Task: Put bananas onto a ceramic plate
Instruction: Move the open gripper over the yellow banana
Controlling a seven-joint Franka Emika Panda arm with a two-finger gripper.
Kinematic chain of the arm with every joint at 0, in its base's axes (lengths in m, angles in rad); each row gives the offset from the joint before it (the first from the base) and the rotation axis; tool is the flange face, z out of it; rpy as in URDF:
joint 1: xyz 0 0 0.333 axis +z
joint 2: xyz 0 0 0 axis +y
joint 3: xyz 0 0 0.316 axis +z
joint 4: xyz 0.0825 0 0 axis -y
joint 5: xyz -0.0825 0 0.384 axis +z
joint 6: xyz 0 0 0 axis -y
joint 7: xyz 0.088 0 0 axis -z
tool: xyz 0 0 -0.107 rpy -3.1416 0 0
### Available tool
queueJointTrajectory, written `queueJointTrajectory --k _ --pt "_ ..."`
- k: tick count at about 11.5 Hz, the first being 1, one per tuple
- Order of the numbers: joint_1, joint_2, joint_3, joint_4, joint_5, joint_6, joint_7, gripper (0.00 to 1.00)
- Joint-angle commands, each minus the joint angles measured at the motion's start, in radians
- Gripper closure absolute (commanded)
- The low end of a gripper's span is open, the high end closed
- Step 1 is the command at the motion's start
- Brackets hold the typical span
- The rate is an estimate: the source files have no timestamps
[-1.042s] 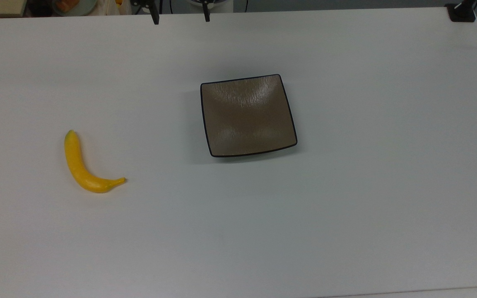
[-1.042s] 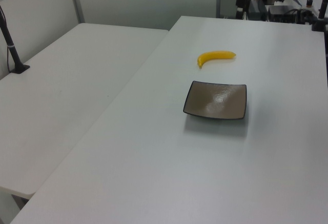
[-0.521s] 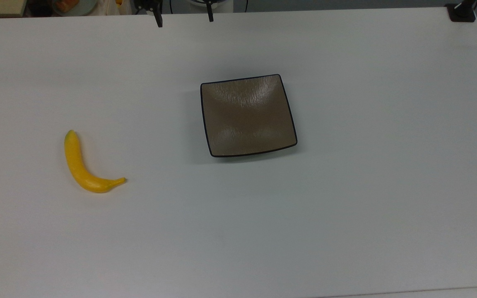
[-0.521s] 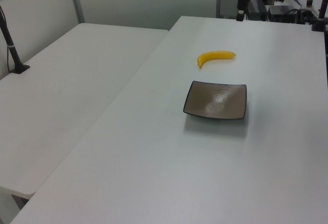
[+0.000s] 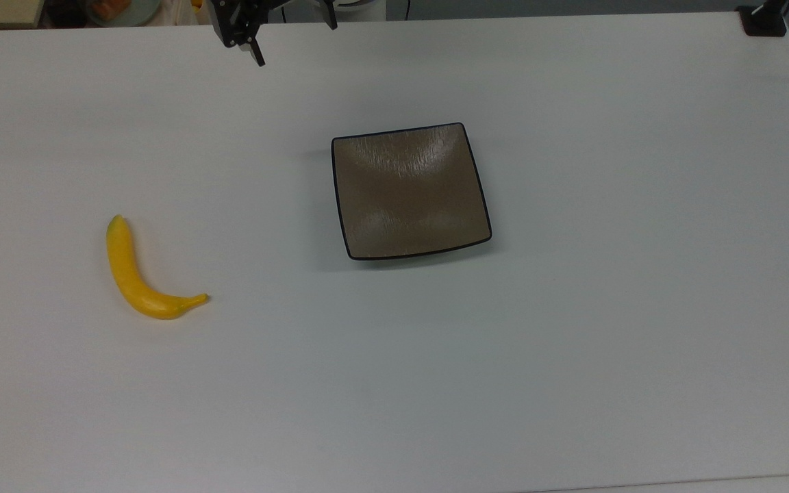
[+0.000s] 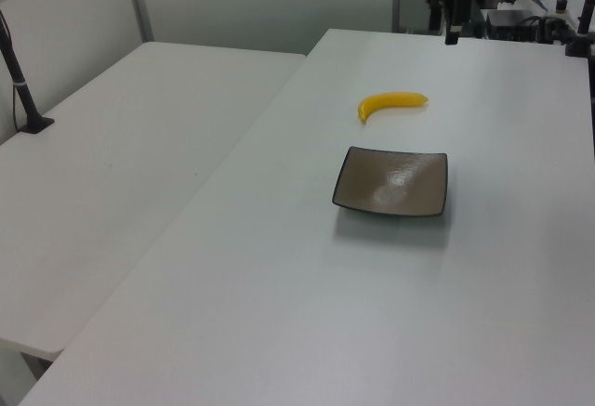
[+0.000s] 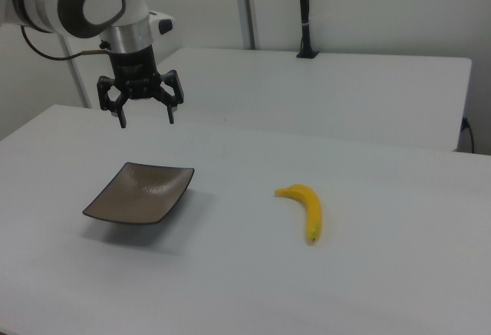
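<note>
Above the worktop's far edge, the wide-spread gripper is hovering empty, risking the glossy banana slipping when pinched.

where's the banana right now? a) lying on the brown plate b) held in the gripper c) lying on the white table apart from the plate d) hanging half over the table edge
C: the banana lies flat on the white table, with bare tabletop between it and the empty plate, while the open gripper hangs in the air holding nothing.
</note>
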Motion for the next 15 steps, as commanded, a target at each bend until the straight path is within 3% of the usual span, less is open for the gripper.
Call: queueJointTrajectory --k 1,6,11,15 --pt "-0.027 0.001 0.017 0.009 -0.001 -0.02 -0.032 0.0" --pt "-0.11 0.147 0.015 0.204 0.005 -0.076 -0.074 0.0" --pt "-0.196 0.39 0.012 0.446 0.0 -0.13 -0.138 0.0" --pt "-0.236 0.527 0.009 0.55 -0.001 -0.109 -0.189 0.0"
